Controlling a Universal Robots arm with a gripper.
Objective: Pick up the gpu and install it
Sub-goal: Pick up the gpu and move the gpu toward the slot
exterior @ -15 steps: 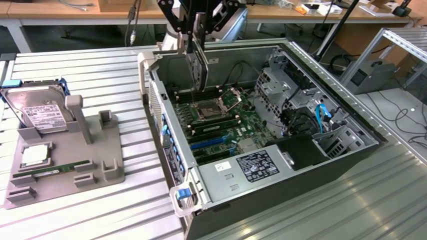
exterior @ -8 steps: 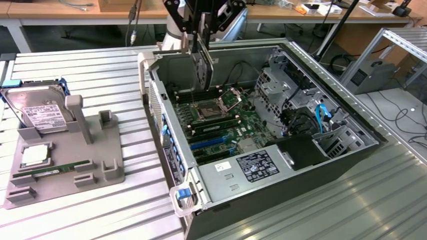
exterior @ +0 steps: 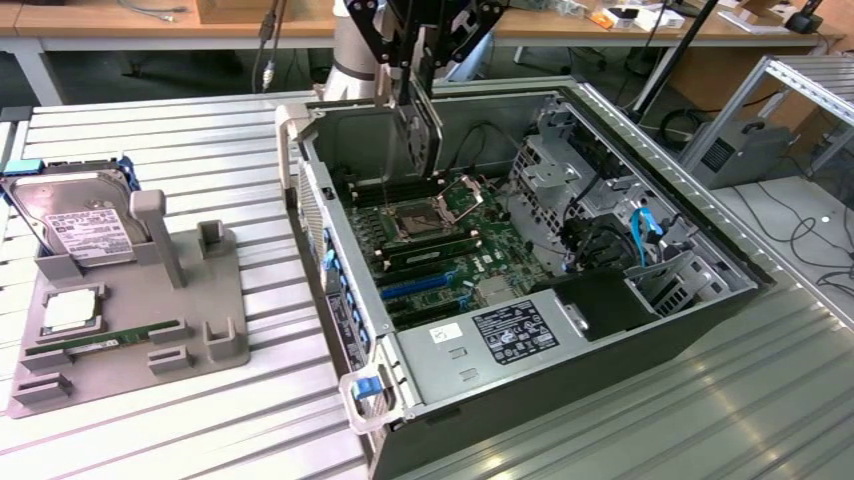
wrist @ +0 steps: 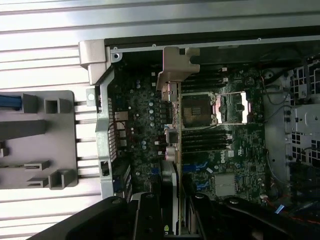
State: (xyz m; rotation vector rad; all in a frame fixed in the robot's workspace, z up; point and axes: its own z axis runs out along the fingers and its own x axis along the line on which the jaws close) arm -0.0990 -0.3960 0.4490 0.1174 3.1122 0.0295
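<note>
One card, the gpu [exterior: 424, 140], hangs upright by the far wall of the case [exterior: 721, 300] in the exterior view, your gripper [exterior: 420, 75] clamped on its upper edge. Beneath it the motherboard [exterior: 441, 240] lies open.

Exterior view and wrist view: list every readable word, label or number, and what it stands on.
No text can be read.
White label on the hard drive: print too small.
Black label on the power supply: blurred.
White markings on the motherboard: blurred.
</note>
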